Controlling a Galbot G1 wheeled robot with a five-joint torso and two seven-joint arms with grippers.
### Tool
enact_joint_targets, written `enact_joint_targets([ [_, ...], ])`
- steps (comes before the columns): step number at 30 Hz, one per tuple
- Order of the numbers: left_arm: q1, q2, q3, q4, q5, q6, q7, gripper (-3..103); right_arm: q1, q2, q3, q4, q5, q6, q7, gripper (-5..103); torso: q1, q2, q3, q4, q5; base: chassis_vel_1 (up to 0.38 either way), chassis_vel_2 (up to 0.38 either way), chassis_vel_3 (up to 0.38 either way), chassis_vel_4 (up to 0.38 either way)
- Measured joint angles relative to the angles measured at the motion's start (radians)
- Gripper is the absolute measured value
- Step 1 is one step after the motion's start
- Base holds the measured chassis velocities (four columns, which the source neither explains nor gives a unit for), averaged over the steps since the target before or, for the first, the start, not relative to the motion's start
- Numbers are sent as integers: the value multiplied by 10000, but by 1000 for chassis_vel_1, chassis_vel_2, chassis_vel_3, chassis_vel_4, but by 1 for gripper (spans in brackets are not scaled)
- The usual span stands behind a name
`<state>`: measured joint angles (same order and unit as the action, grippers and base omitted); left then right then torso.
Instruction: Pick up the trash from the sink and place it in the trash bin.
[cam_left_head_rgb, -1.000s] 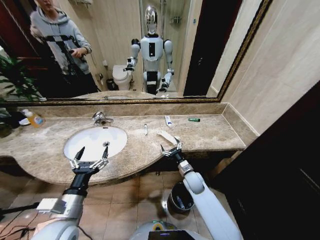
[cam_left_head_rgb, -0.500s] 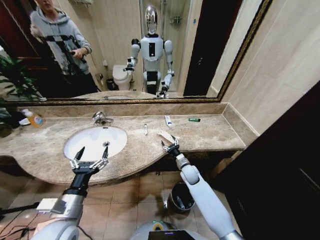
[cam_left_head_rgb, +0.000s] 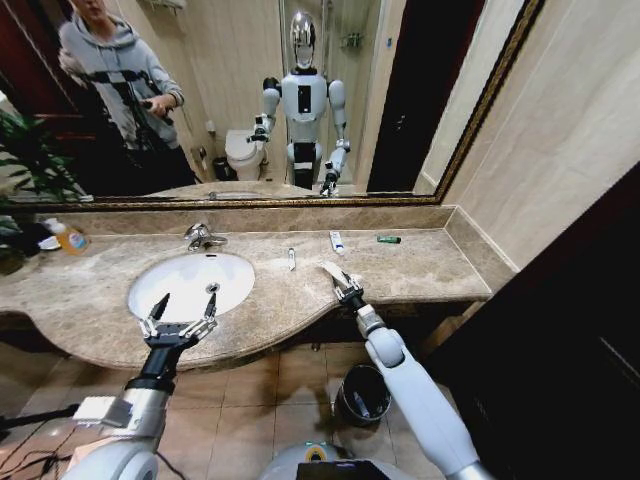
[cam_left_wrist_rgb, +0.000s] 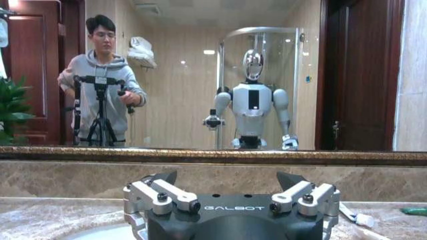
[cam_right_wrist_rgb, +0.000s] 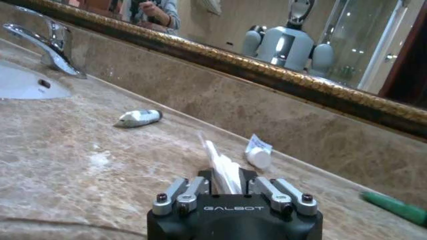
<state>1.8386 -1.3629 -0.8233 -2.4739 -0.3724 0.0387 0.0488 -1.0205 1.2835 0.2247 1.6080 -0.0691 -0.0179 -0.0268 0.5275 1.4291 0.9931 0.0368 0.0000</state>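
Note:
My right gripper (cam_left_head_rgb: 346, 289) is low over the counter to the right of the sink (cam_left_head_rgb: 150, 283) and is closing on a flat white wrapper (cam_left_head_rgb: 334, 270). In the right wrist view the wrapper (cam_right_wrist_rgb: 216, 156) stands up out of the closing right gripper (cam_right_wrist_rgb: 227, 183). More trash lies on the marble: a small white tube (cam_left_head_rgb: 291, 258), a second white tube (cam_left_head_rgb: 337, 241) and a green tube (cam_left_head_rgb: 388, 239). My left gripper (cam_left_head_rgb: 178, 324) hangs open over the sink's front rim, holding nothing. The trash bin (cam_left_head_rgb: 362, 394) stands on the floor below the counter.
A chrome tap (cam_left_head_rgb: 203, 237) stands behind the basin, and an orange-yellow bottle (cam_left_head_rgb: 68, 237) is at the counter's far left. The mirror and wall run along the back. The counter's front edge curves out around the sink. Tiled floor lies around the bin.
My right gripper went from open around the white wrapper to closing on it, and edged slightly forward over the counter. The left arm has not moved.

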Motion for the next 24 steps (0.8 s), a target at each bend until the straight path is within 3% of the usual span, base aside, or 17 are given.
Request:
enact_joint_targets([
  [11,0,0,0,0,0,0,0,100,-424,-498,380,581,409,-116,-49,1,0,0,0,0,1,0,0,0,0],
  [24,0,0,0,0,0,0,0,100,-1605,-759,1385,2157,1033,-80,-32,0,0,1,0,2,2,0,0,0,0],
])
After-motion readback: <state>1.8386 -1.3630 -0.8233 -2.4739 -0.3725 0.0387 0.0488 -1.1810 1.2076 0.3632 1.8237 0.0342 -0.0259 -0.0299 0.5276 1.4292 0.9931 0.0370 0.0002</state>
